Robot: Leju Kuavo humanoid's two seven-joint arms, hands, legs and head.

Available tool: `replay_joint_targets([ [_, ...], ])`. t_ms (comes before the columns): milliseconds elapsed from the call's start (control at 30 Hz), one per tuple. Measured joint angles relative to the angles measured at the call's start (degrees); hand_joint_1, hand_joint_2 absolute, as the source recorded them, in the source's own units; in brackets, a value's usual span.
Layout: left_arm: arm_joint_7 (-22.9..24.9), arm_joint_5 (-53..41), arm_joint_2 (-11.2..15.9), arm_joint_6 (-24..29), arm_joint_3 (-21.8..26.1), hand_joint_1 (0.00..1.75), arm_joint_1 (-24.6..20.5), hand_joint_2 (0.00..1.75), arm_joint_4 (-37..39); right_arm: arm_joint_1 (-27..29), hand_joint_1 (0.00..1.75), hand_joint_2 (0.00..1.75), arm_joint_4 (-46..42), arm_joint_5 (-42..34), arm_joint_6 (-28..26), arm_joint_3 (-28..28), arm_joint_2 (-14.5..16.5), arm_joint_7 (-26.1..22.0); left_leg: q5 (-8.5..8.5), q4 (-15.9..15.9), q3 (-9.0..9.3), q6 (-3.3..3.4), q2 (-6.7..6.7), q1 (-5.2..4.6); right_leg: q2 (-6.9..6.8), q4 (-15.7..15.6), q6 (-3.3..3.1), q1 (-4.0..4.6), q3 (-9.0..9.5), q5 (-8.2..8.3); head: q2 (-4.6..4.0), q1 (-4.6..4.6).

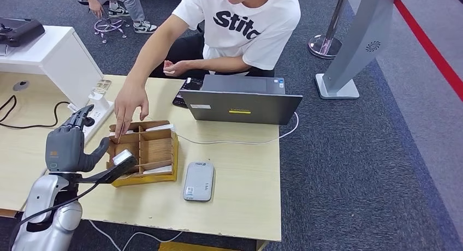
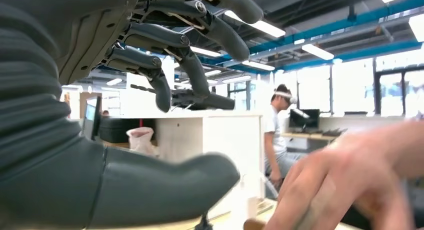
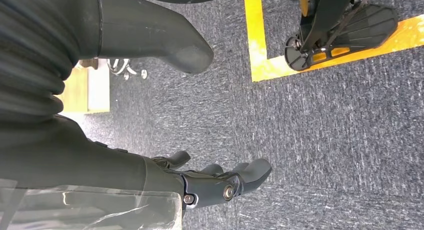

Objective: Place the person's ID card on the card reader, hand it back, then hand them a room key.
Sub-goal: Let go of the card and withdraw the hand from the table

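Observation:
My left hand [image 1: 70, 143] is raised over the table's left part, just left of the wooden compartment box [image 1: 145, 152]. Its fingers [image 2: 192, 50] are spread and hold nothing. The person's hand [image 1: 130, 105] reaches down into the box's far left compartment, close to my thumb [image 1: 101, 149]; the left wrist view shows that hand blurred [image 2: 350, 182]. White cards [image 1: 159, 127] lie in the box's compartments. Right of the box, the grey card reader [image 1: 199, 181] lies flat with nothing on it. My right hand [image 3: 200, 182] hangs over the carpet floor, fingers apart and empty.
An open grey laptop [image 1: 240, 101] stands at the table's far side in front of the seated person. A white power strip [image 1: 97, 115] with cables lies behind my left hand. A white cable runs past the box. The table's right edge [image 1: 279, 180] is beyond the reader.

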Motion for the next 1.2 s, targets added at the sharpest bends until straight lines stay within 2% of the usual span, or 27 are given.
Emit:
replay_joint_targets([
  [133,-6.4,7.6,-1.77,7.42,0.63,0.0,3.97,1.75,-5.33,-0.02,0.0,1.75,-0.01,-0.94,-0.41,-0.36,0.1,-0.24,-0.03,0.0,0.01,0.01,0.06,-0.02,0.1,0.0,0.01,-0.01,0.04,0.0,0.0,0.01],
  [233,-15.49,18.92,-4.9,13.18,1.36,0.0,11.51,1.75,-13.01,0.07,0.0,1.75,-0.03,-2.46,-1.13,-1.48,0.54,-0.68,-0.15,0.0,0.01,0.04,0.17,-0.05,0.21,-0.05,0.06,-0.03,0.03,-0.06,0.0,0.0],
  [300,-23.18,29.3,-8.15,13.87,2.61,0.0,17.67,1.75,-18.03,0.19,0.0,1.75,-0.06,-3.32,-1.63,-2.41,0.93,-0.85,-0.26,0.0,0.02,0.09,0.21,-0.06,0.25,-0.09,0.11,-0.05,0.03,-0.15,0.0,0.02],
  [333,-27.06,35.54,-10.3,11.94,4.0,0.0,20.5,1.75,-20.04,0.26,0.0,1.75,-0.14,-3.75,-1.92,-2.96,1.15,-0.87,-0.3,0.0,0.02,0.11,0.2,-0.07,0.24,-0.1,0.14,-0.05,0.04,-0.19,0.0,0.02],
  [400,-32.79,48.93,-15.24,3.68,8.95,0.0,24.65,1.75,-22.34,0.36,0.0,1.75,-0.45,-4.59,-2.58,-4.18,1.63,-0.99,-0.34,0.0,0.02,0.12,0.17,-0.07,0.19,-0.11,0.17,-0.05,0.04,-0.24,0.0,0.04],
  [500,-33.85,70.58,-22.12,-11.59,20.91,0.0,26.5,1.75,-20.26,0.51,0.0,1.75,-1.21,-5.21,-3.33,-6.07,2.32,-1.51,-0.4,-0.02,0.08,0.08,0.15,-0.07,0.15,-0.12,0.16,-0.05,0.06,-0.29,0.0,0.09],
  [567,-32.59,80.69,-24.98,-19.04,29.32,0.0,25.07,1.75,-14.14,0.57,0.0,1.75,-1.65,-5.27,-3.57,-7.1,2.63,-2.15,-0.39,-0.05,0.16,0.03,0.14,-0.07,0.14,-0.11,0.14,-0.04,0.11,-0.3,0.0,0.01],
  [600,-32.21,82.14,-25.98,-21.8,33.62,0.0,23.59,1.75,-9.72,0.57,0.0,1.75,-1.79,-5.2,-3.64,-7.55,2.73,-2.55,-0.37,-0.07,0.18,0.02,0.13,-0.05,0.14,-0.09,0.13,-0.03,0.14,-0.3,0.0,-0.06],
  [700,-30.53,78.06,-27.35,-27.18,47.37,0.0,18.03,1.75,6.57,0.45,0.0,1.75,-2.01,-4.5,-3.63,-8.47,2.82,-3.92,-0.35,-0.1,0.26,0.0,0.18,-0.01,0.17,-0.06,0.09,0.01,0.25,-0.28,0.0,-0.08],
  [800,-27.67,76.22,-26.66,-29.19,58.75,0.0,13.35,1.75,23.32,0.35,0.0,1.75,-2.03,-3.28,-3.35,-8.65,2.8,-5.28,-0.34,-0.1,0.31,-0.01,0.18,-0.01,0.17,-0.06,0.08,0.01,0.28,-0.27,0.0,-0.14],
  [933,-24.72,73.91,-24.86,-25.08,68.21,0.0,9.55,1.75,42.64,0.14,0.0,1.75,-2.01,-1.76,-2.82,-8.64,2.8,-6.55,-0.34,-0.06,0.29,0.01,0.1,-0.04,0.1,-0.09,0.09,-0.01,0.29,-0.27,0.0,-0.11],
  [1067,-14.3,69.67,-23.58,-12.8,72.69,0.0,6.65,1.75,57.29,0.1,0.0,1.75,-1.93,0.17,-2.73,-8.49,2.8,-6.28,-0.36,-0.03,0.26,0.03,-0.01,-0.1,-0.02,-0.12,0.11,-0.07,0.3,-0.27,0.0,-0.06],
  [1100,-10.85,68.1,-23.47,-9.34,73.09,0.17,6.17,1.75,60.17,0.13,0.0,1.75,-1.9,0.62,-2.81,-8.42,2.79,-5.98,-0.36,-0.03,0.26,0.04,-0.01,-0.11,-0.02,-0.12,0.11,-0.08,0.3,-0.27,0.0,-0.06],
  [1167,-4.33,64.71,-23.51,-3.74,73.23,1.04,5.4,1.75,64.69,0.21,0.01,1.75,-1.81,1.3,-3.03,-8.33,2.75,-5.24,-0.36,-0.02,0.26,0.05,-0.01,-0.13,-0.02,-0.12,0.12,-0.09,0.27,-0.27,0.0,-0.05],
  [1200,-1.73,63.08,-23.63,-2.0,73.15,1.47,5.08,1.75,66.57,0.24,0.08,1.75,-1.78,1.47,-3.08,-8.32,2.73,-4.87,-0.36,-0.01,0.27,0.05,-0.01,-0.13,-0.02,-0.12,0.12,-0.09,0.26,-0.27,0.0,-0.04],
])
